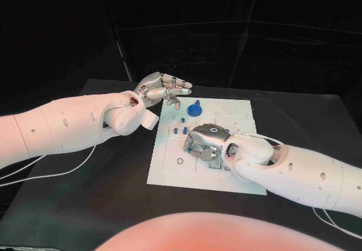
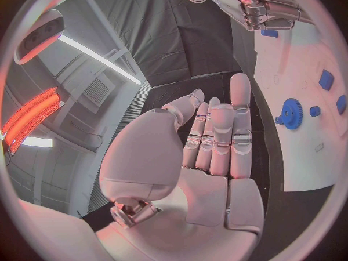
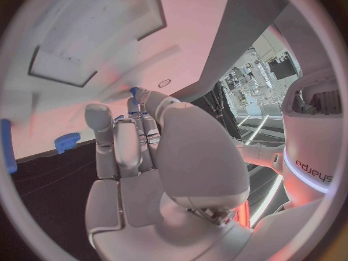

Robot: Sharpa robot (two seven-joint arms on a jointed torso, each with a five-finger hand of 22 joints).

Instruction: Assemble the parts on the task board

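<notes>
Legible text: one item. The word "sharpa", dark lettering, appears in the right wrist view on the robot's own white body at the edge of the circle, running sideways along a curved panel beside a lit band.

Task board (image 1: pixel 237 180): faint printed outlines and small marks are on its white face, but none can be read as letters or numbers in any view.

Parts, hands, arms, surface: no readable labels, brands, numbers or signs.
</notes>
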